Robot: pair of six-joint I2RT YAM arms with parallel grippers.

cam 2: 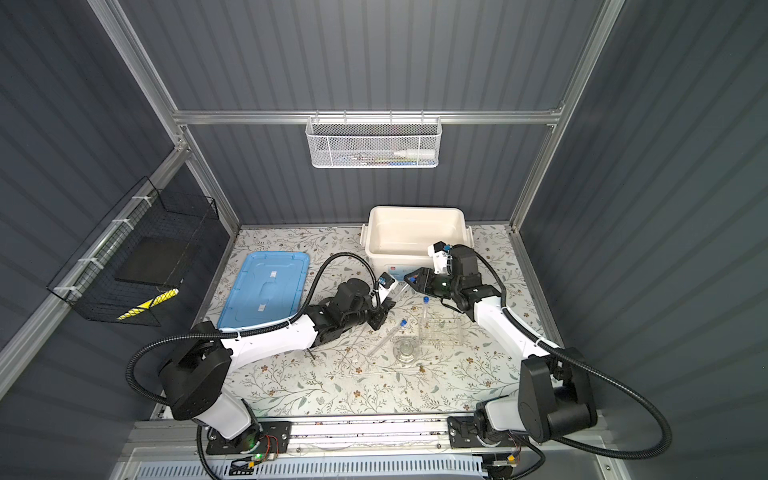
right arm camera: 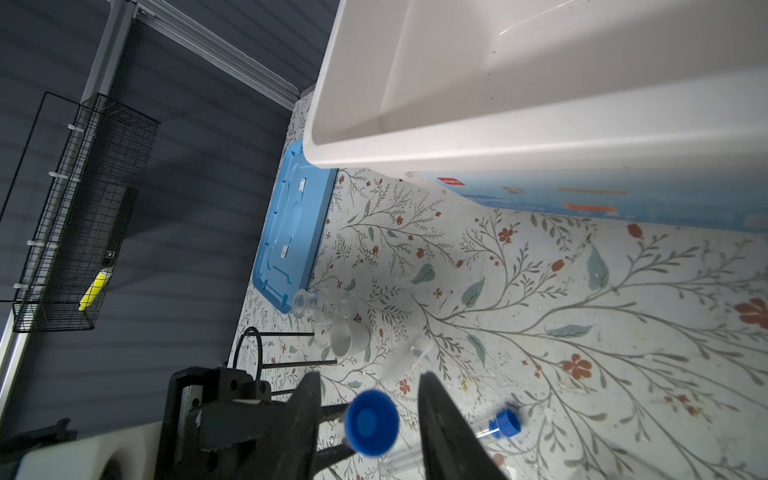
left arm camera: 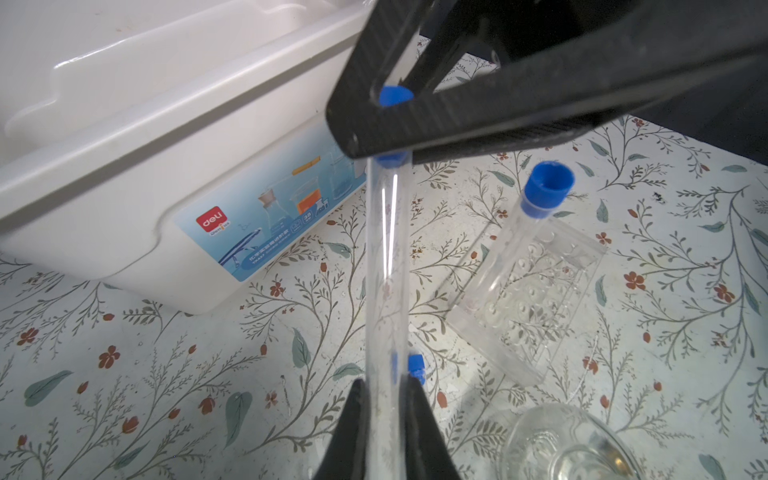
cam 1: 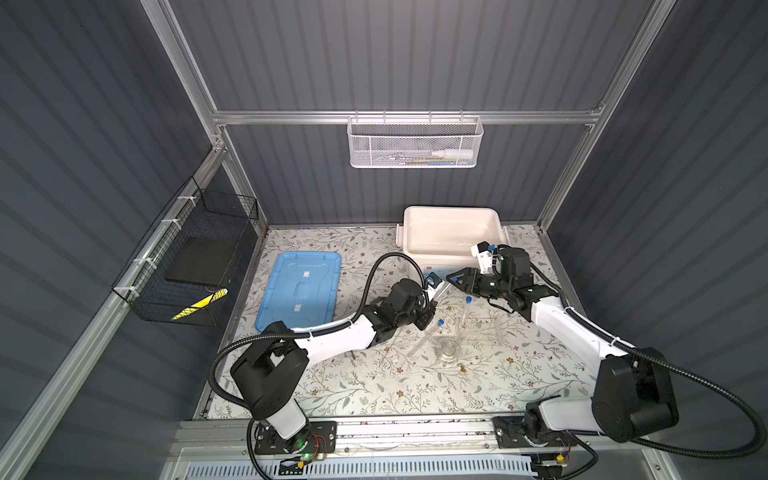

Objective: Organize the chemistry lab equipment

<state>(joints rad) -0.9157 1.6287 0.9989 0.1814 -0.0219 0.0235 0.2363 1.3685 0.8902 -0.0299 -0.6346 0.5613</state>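
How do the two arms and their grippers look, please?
The left arm and right arm have white shells between black joints. A black ribbed cable hose loops along each. The left gripper and right gripper are black, with two flat tapered fingers.

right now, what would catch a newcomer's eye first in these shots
Both grippers meet mid-table on one tube. The left gripper is shut on its body, and the right gripper straddles its blue cap with a gap on either side. Beside them a second tube stands in the clear rack. An open white bin sits behind, and a blue lid lies flat to the left.
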